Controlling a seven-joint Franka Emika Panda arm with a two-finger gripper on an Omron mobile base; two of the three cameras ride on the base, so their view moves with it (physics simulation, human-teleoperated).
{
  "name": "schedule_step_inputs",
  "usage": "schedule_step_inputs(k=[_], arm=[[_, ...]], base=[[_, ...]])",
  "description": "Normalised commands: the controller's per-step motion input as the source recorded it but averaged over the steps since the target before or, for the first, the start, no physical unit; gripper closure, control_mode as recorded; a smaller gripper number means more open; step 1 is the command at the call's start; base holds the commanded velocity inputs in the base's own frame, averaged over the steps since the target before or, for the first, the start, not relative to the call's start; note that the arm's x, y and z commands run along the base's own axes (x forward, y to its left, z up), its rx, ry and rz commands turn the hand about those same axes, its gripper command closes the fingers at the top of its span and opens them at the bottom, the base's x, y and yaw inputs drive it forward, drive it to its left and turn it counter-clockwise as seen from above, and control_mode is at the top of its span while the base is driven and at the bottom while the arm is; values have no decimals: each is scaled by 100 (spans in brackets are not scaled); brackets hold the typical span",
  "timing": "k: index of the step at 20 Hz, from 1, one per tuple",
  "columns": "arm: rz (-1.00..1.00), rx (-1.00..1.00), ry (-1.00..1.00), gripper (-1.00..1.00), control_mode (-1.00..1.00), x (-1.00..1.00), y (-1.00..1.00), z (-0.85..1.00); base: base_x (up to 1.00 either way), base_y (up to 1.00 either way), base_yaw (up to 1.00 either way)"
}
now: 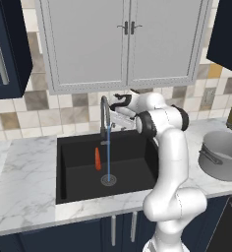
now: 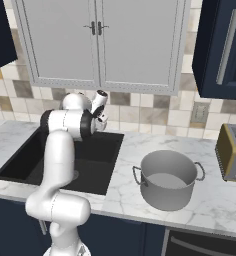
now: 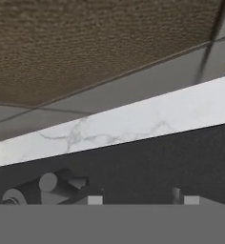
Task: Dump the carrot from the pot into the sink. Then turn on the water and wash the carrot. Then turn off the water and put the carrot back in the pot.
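We count one slim orange carrot in the matte-black sink left of one blue water stream, one grey metal pot on the right counter, and a gripper at the faucet whose jaw state we cannot tell.

Wall cupboard: pale grey, two panelled doors with small dark handles meeting at the centre seam, high on the far wall.
Side cupboards: dark navy units flank it left and right; the right one carries a long grey bar handle.
Backsplash: square tiles in beige, cream and brown, below the cupboards.
Toaster: boxy, grey metal with a mustard-yellow side, on the white marble counter at the far right.
Wall socket: small pale plate on the tiles, left of the toaster.
Base cabinets: dark navy fronts under the counter, with thin grey vertical handles.
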Motion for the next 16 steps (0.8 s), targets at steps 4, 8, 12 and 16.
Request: schedule_step_inputs(k=[4,8,12,16], arm=[[13,6,0,-100,-100,23,59,0],[14,6,0,-100,-100,20,64,0],[15,8,0,-100,-100,17,67,0],[15,8,0,-100,-100,15,73,0]], base=[[0,0,0],[0,0,0],[0,0,0],[0,0,0]])
